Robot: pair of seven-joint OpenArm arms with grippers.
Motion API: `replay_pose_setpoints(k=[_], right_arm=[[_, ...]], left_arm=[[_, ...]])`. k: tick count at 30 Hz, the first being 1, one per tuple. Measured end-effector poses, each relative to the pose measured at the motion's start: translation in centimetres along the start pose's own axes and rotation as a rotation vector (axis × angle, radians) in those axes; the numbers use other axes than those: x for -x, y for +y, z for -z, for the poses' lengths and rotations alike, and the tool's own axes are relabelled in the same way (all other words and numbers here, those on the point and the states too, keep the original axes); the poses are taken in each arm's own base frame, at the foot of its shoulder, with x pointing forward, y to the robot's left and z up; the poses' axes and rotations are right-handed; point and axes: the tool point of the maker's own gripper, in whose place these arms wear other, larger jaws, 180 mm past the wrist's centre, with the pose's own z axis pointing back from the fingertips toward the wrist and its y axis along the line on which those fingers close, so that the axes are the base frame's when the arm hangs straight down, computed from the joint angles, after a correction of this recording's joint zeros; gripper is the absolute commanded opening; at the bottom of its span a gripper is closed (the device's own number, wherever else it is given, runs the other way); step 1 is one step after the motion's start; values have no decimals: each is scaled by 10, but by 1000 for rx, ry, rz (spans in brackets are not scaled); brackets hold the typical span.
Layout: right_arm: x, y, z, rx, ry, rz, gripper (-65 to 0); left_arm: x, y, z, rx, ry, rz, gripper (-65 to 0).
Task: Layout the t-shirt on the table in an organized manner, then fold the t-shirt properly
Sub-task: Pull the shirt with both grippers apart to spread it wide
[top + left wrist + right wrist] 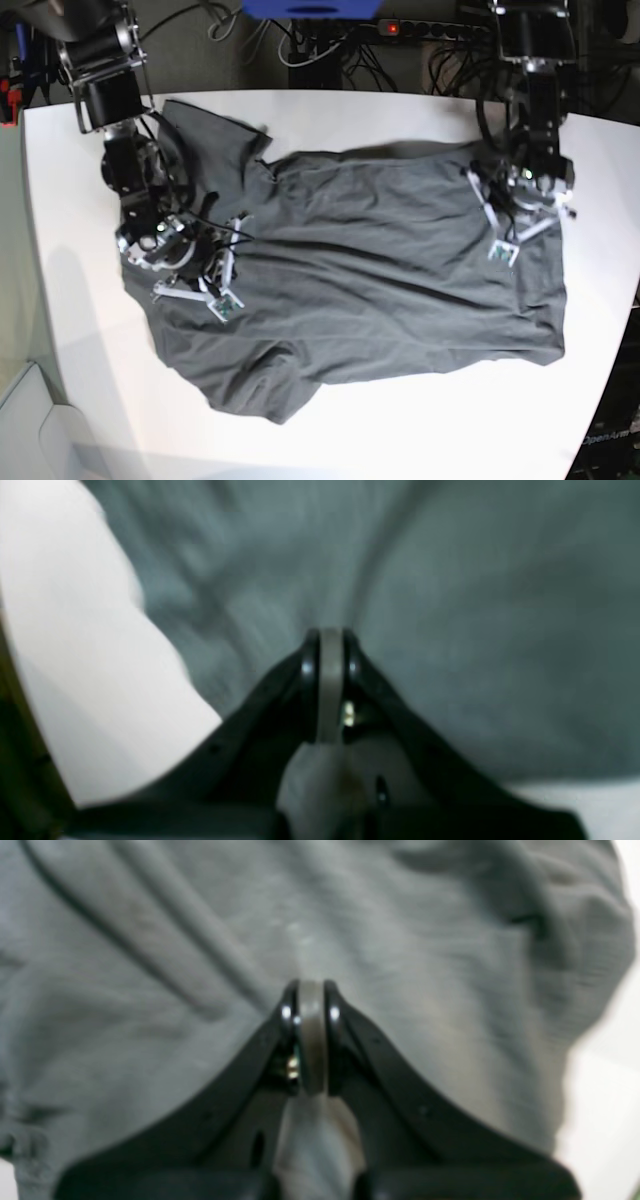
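While both arms sit low over the cloth, the scene reads:
Table (330,425): white, filling most of the base view, rounded corners.
T-shirt (370,280): dark grey, spread across the table's middle, wrinkled, one sleeve at upper left, another at lower left.
Left gripper (500,250): right of frame, jaws closed, holding nothing above the shirt.
Right gripper (222,298): left of frame, jaws closed, holding nothing above the shirt (150,965).

Blue box (312,8), power strip with red light (425,27), tangled black cables (330,55)
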Motion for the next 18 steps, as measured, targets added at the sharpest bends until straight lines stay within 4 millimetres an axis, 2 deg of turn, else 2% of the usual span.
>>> replay_pose_setpoints(k=[3, 5, 9, 11, 14, 16, 18], right_arm=[[-26, -9, -23, 46, -100, 4, -650], [-30, -10, -37, 72, -94, -13, -650], [-38, 10, -66, 77, -105, -34, -650], [-29, 28, -73, 57, -83, -22, -650], [-7, 60, -76, -6, -51, 9, -650], [14, 70, -74, -24, 3, 18, -650], [26, 79, -72, -46, 27, 29, -650]], left_arm=[[23, -6, 2, 5, 45, 11, -646], [23, -5, 2, 4, 42, 13, -646], [27, 8, 1, -21, 52, 32, -646], [31, 11, 7, -21, 71, 30, -646], [24, 28, 13, -40, 52, 34, -646], [27, 32, 19, -48, 55, 31, -646], [25, 36, 22, -55, 44, 33, -646]])
